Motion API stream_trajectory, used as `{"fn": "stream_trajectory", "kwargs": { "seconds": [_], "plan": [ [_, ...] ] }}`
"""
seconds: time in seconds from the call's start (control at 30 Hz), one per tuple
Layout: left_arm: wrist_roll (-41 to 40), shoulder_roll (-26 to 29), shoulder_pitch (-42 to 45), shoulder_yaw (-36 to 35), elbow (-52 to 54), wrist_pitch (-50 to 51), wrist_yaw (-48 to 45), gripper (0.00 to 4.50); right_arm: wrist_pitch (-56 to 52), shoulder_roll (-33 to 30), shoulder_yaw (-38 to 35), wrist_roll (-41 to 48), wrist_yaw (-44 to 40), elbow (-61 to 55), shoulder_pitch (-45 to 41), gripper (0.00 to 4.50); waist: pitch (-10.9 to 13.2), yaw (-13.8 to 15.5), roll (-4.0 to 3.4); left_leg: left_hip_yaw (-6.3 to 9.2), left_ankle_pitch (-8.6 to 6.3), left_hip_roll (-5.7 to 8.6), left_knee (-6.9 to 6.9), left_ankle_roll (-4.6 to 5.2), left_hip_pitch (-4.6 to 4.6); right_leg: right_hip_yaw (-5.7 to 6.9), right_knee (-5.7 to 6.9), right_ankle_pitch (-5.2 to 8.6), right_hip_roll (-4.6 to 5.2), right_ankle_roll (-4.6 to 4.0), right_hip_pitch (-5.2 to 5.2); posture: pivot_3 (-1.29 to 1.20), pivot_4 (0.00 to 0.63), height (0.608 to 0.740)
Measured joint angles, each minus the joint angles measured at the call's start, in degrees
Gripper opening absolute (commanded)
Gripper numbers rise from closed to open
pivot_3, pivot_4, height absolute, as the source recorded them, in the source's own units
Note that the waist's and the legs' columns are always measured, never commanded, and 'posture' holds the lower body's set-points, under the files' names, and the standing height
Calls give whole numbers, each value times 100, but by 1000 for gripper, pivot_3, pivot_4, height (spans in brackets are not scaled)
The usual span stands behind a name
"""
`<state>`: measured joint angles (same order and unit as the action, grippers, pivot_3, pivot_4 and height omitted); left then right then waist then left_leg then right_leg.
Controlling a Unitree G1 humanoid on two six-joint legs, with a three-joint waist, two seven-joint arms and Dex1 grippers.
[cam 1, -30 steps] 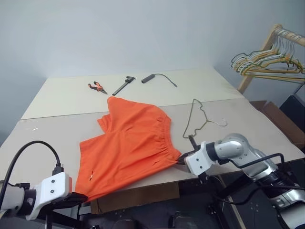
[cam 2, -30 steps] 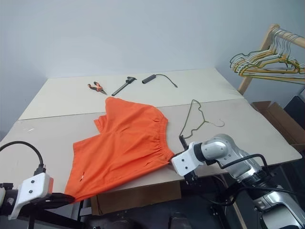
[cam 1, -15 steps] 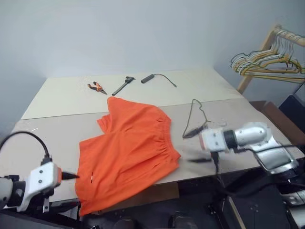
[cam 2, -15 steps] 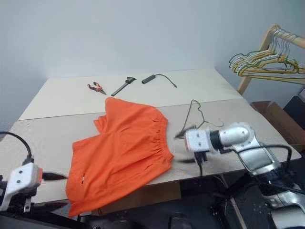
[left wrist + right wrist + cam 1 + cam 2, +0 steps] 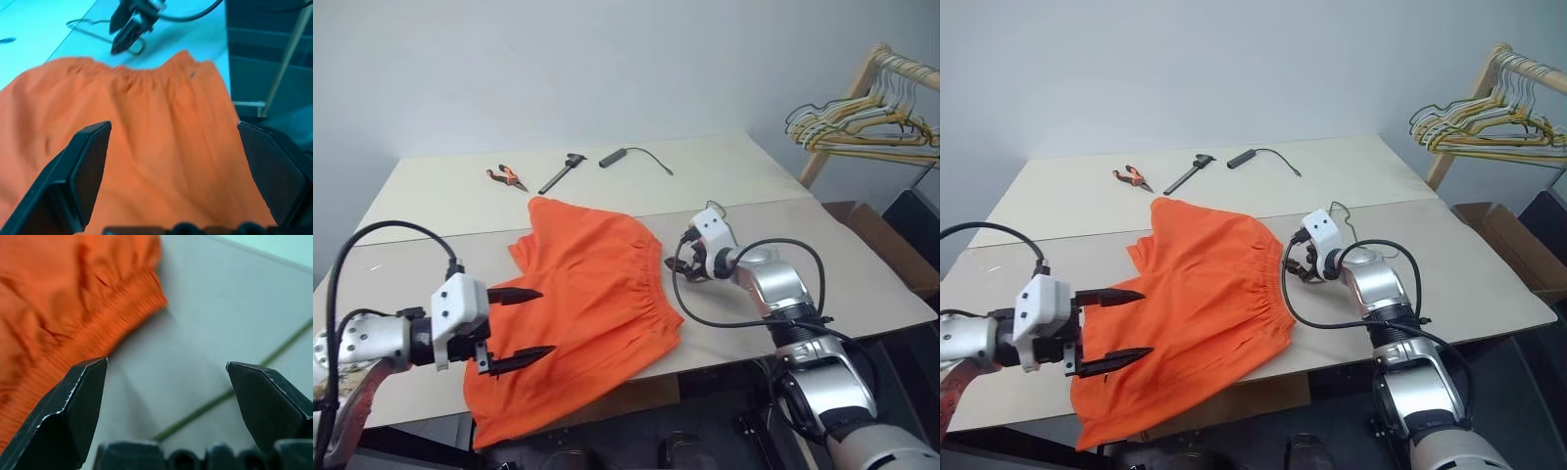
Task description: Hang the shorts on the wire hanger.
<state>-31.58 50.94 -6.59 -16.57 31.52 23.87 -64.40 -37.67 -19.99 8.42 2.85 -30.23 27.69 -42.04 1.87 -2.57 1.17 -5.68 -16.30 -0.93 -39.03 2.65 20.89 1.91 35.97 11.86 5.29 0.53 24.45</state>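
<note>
Left eye view: left gripper hovers with jaws spread wide and empty over the shorts, whose lower leg droops over the surface's near edge. Right gripper, jaws also wide and empty, sits just beside the waistband, above the wire hanger. Bare surface lies to the right.

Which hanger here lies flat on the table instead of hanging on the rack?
The thin grey-green wire hanger, lying alone just behind the right gripper; the bunch of pale hangers hangs on the wooden rack.
</note>
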Motion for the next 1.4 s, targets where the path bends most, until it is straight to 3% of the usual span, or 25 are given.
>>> {"fn": "stream_trajectory", "kwargs": {
  "seconds": [0.2, 0.47, 0.63, 0.9, 1.17, 1.27, 1.4],
  "plan": [
    [8, 111, 137, 99, -189, -33, -80, 4484, 28, -280, 169, -231, 6, -20, 290, 4500, -1, -87, -4, 4, -2, -1, 0, 4, -1, -1, -2, 3, -4, 5, -2, -57, 0, 740],
    [85, 153, 128, 106, -407, -229, -223, 4484, -464, -1049, -226, -82, -287, -919, 982, 4500, -2, -107, -4, 12, -3, 0, -4, 7, -5, 4, -6, 6, -2, 12, -13, -62, 0, 740],
    [124, 151, 146, 188, -484, -265, -230, 4484, -644, -792, -547, 135, -209, -1170, 768, 4500, -1, -250, -5, 7, -2, -7, -3, 5, -21, -12, 3, 6, -18, 12, -13, -72, 0, 740],
    [91, 84, 263, 289, -517, -282, -143, 4484, -205, 110, -750, 190, 387, 878, -512, 4500, -1, -301, -5, -2, -1, 0, -2, 5, -35, -29, 8, 5, -11, 12, -22, -68, 0, 740],
    [-215, -41, 246, 265, -394, -282, -151, 4484, 109, 330, -701, 6, 633, 2175, -923, 4500, -2, -311, -5, -6, -7, 1, -2, 12, -12, -32, -6, -1, -7, 20, -11, -68, 0, 740],
    [-221, -47, 240, 265, -349, -282, -142, 4500, 94, 361, -675, -53, 647, 2273, -975, 3870, -2, -315, -6, -6, -8, 0, -2, 13, -23, -32, -3, 0, -9, 20, -18, -71, 0, 740],
    [-220, -68, 240, 268, -349, -284, -138, 4500, 54, 378, -685, -117, 773, 2417, -1055, 2506, -3, -322, -5, -6, -7, -2, -1, 12, -40, -34, 3, 0, -11, 20, -29, -72, 0, 740]
  ]
}}
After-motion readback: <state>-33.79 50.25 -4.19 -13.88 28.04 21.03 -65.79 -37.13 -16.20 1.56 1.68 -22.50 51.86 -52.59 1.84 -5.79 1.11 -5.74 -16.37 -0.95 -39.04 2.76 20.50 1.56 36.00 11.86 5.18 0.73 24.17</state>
